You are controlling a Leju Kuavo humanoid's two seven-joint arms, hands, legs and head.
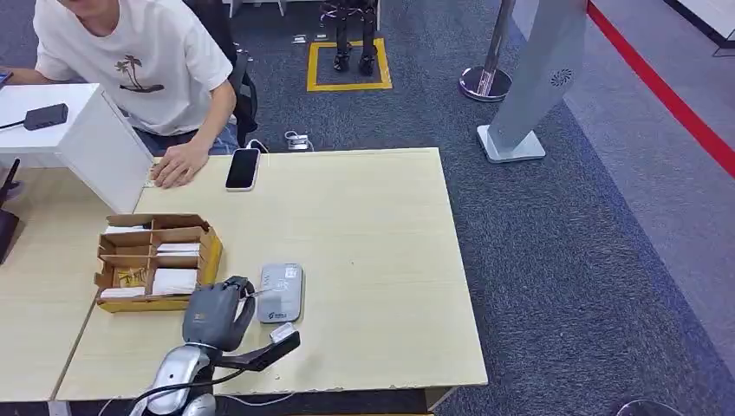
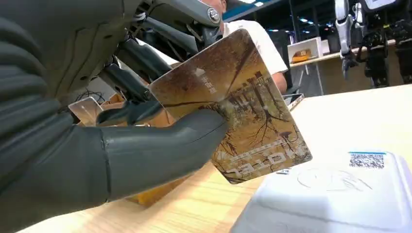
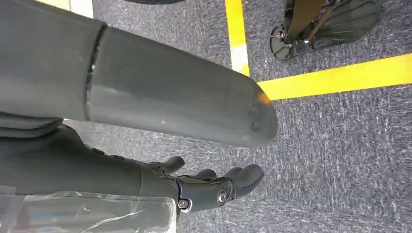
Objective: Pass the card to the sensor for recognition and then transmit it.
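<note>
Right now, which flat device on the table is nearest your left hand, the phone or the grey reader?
The grey reader, lying right beside the left hand. The black phone lies at the far edge by the person's hand.

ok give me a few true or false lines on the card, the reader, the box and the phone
1. The left hand holds the card. True.
2. The card lies flat on the grey reader. False: it is held above, tilted.
3. The cardboard box sits on the reader's right. False: it is on its left.
4. A phone lies beside the person's hand. True.
5. The right hand holds a card. False: it holds nothing.
</note>
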